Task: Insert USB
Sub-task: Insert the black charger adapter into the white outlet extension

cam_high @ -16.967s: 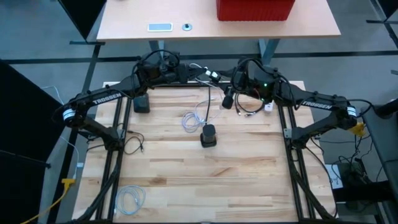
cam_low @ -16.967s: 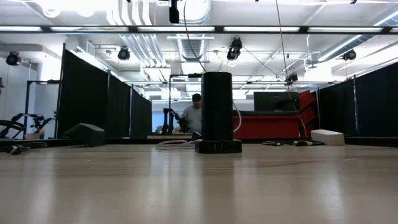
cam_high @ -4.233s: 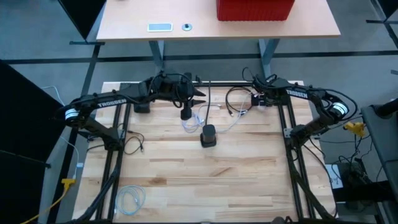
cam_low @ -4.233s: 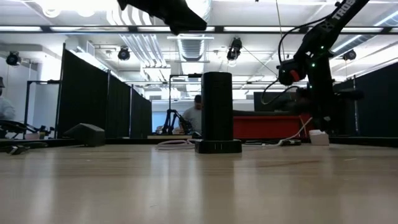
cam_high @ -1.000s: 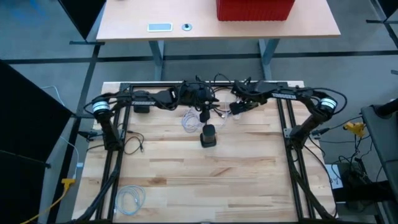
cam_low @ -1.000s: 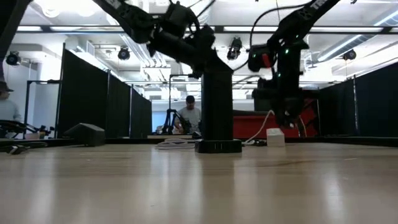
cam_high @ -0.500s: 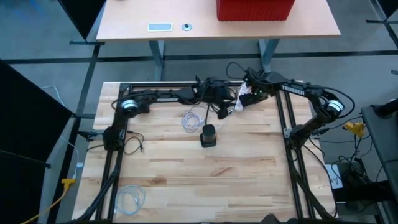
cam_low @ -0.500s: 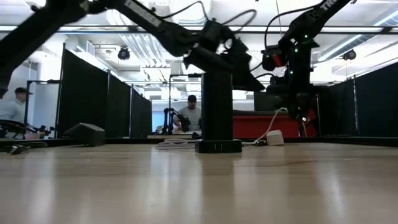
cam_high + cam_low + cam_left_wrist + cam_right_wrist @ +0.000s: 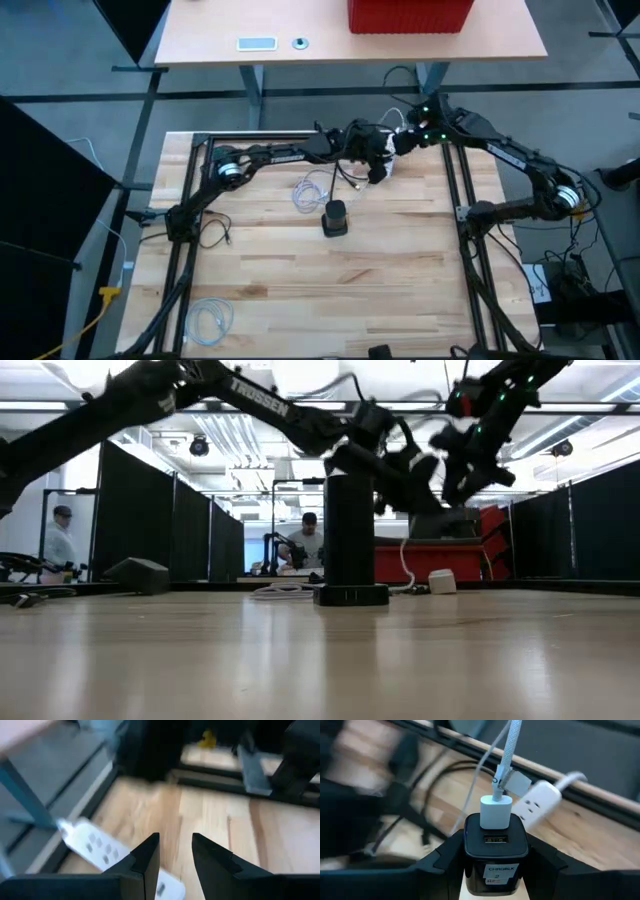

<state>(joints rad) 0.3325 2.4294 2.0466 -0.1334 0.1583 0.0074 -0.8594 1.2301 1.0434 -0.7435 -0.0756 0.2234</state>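
My right gripper (image 9: 496,851) is shut on a black charger block (image 9: 496,862) with a white label, held above the table's far right part (image 9: 405,140). A white USB plug (image 9: 495,812) on a braided white cable (image 9: 509,745) sticks into the block's upper port; the port below it (image 9: 496,840) is empty. My left gripper (image 9: 175,851) is open by a narrow gap and empty, reaching along the far edge (image 9: 377,168) just above a white power strip (image 9: 95,847). A black tower (image 9: 335,217) stands upright on its base at mid-table. My right gripper pinches the charger block by its two opposite side walls (image 9: 470,847), one finger (image 9: 442,857) on each side. The block's port face with the plugged cable points away from the wrist. The block is lifted clear of the table, and the cable trails off it.
A loose white cable coil (image 9: 313,187) lies left of the tower, another coil (image 9: 210,318) at the near left. The power strip also shows in the right wrist view (image 9: 540,800). Dark cables lie along the far rail. People stand in the room behind (image 9: 312,545).
My left arm has stretched farther toward the table's right edge along the far side, and its gripper now hangs close to my right gripper. My right gripper has come down nearer the tabletop and tipped. The power strip stays on the table.
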